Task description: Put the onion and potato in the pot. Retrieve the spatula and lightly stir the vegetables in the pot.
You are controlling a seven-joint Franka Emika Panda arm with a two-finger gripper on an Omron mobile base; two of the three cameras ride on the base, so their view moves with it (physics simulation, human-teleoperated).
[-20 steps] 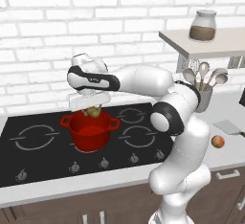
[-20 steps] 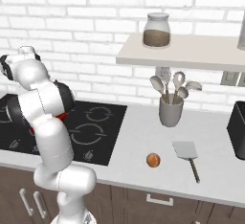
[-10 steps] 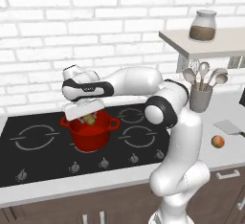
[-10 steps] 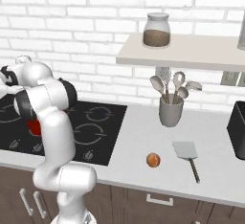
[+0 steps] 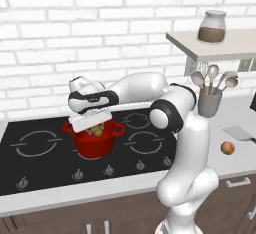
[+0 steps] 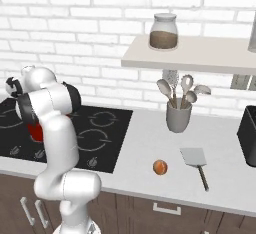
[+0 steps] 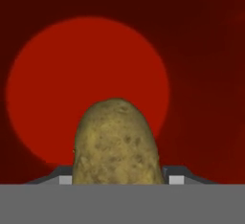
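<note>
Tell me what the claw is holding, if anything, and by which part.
The claw holds the potato, pinched across its near end between the fingers, over the inside of the red pot.

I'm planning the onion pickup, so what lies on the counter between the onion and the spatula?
Nothing: in the right base view, bare counter separates the onion from the spatula.

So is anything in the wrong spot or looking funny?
The onion sits alone on the counter, not in the pot yet. The spatula lies flat beside it. Nothing looks spilled or broken.
</note>
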